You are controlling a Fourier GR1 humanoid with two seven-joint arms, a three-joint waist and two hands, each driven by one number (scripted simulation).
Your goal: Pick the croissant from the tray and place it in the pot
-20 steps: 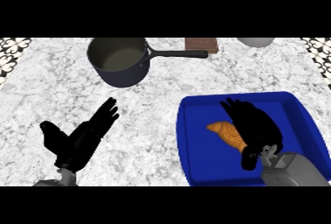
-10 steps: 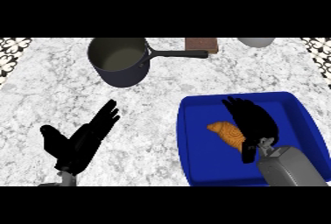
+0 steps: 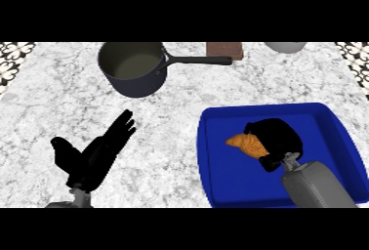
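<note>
Croissant, golden-brown and flaky, sits in the blue plastic tray. My right hand curls its fingers over it to lift it toward the dark metal pot. My left hand rests flat, fingers straight.

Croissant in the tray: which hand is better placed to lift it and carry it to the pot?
Right. The right hand is curled over the croissant inside the blue tray. The left hand rests open on the counter, away from both tray and pot.
</note>
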